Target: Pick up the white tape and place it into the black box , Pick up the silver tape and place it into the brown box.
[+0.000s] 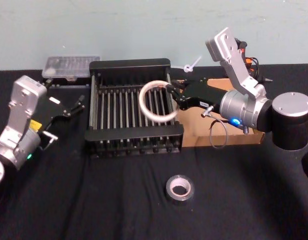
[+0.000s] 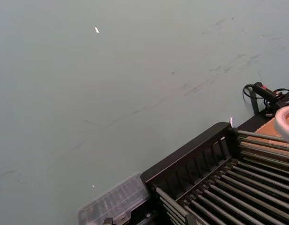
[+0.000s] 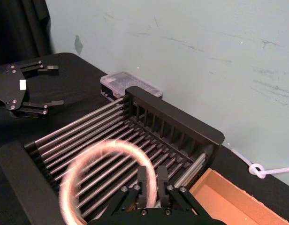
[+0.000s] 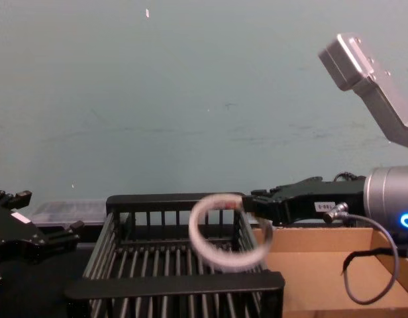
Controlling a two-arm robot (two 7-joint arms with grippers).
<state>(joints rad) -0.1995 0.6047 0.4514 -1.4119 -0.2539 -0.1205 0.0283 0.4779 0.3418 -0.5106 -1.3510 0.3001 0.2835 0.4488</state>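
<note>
The black slatted plastic crate (image 1: 129, 107) sits mid-table. The shallow brown cardboard box (image 1: 221, 137) beside it is partly hidden by the right arm. The right gripper (image 1: 170, 95) clasps the thin white tape ring (image 1: 156, 101), blurred, above the crate. The left gripper (image 1: 76, 106) rests spread apart left of the crate. The thick grey-silver tape roll (image 1: 180, 188) lies nearer, on black cloth.

My arms are silver-grey metal with boxy wrist blocks. My right gripper (image 1: 170, 95) is matte black with small screws and a white label; a thin grey cable loops under its wrist beside a blue light. My left gripper (image 1: 79, 104) is black too, with a green light behind it.
</note>
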